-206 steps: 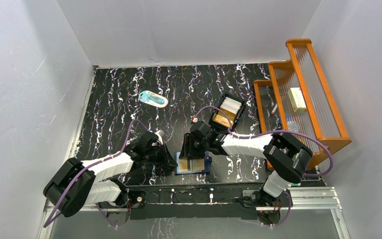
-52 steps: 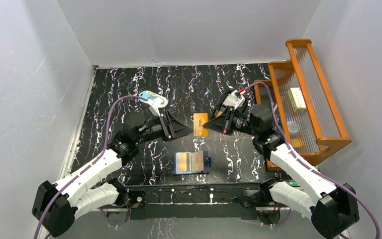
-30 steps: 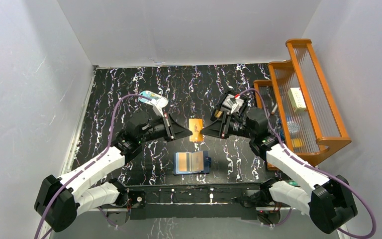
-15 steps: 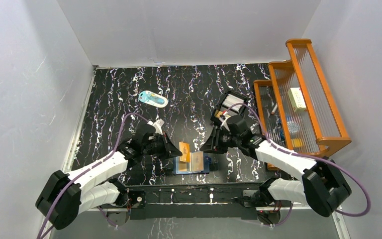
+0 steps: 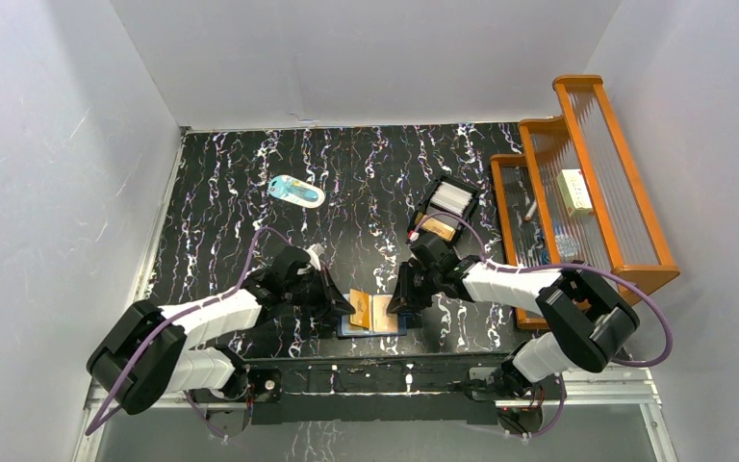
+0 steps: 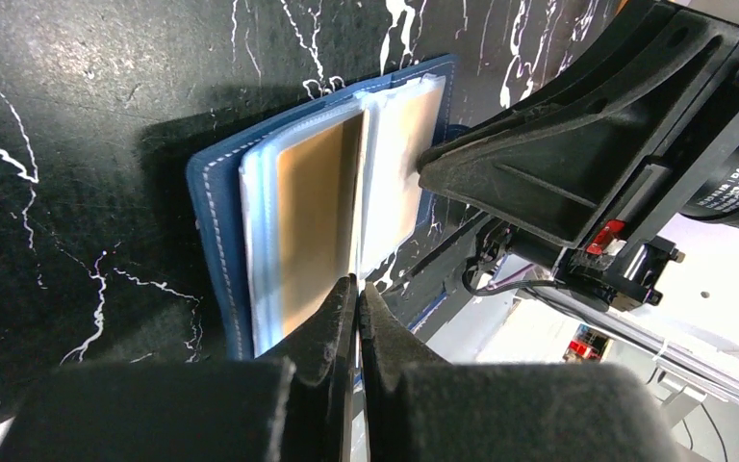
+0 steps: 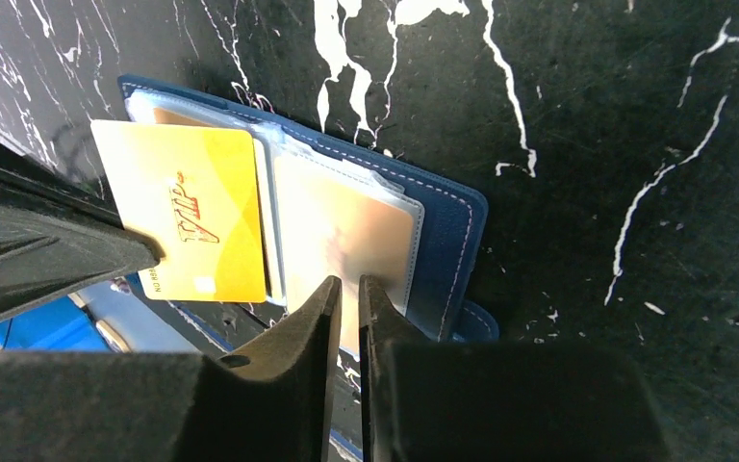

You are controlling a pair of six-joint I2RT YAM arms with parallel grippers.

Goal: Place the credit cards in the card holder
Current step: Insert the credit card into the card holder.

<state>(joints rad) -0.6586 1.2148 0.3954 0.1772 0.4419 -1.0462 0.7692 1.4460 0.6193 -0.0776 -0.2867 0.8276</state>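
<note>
Lowered to card holder (image 7: 447,241): left fingers (image 6: 322,327) clamp golden card (image 7: 188,217), right fingers (image 7: 298,327) barely apart.

- The tabletop (image 5: 231,192) is black with white and faintly purple marble veining, and pale walls close it in on the left, far and right sides.
- The card holder (image 5: 386,314) lies open and flat near the near edge, about midway across, with its navy cover down and its clear pockets facing up.
- A pale-blue-and-white oval item (image 5: 297,192) lies at the far left of centre, well apart from the rest.
- A small black box tray (image 5: 435,200) sits toward the far right, with white cards inside it.
- A stepped orange wooden rack (image 5: 578,82) stands along the right edge, just beside the tray.
</note>
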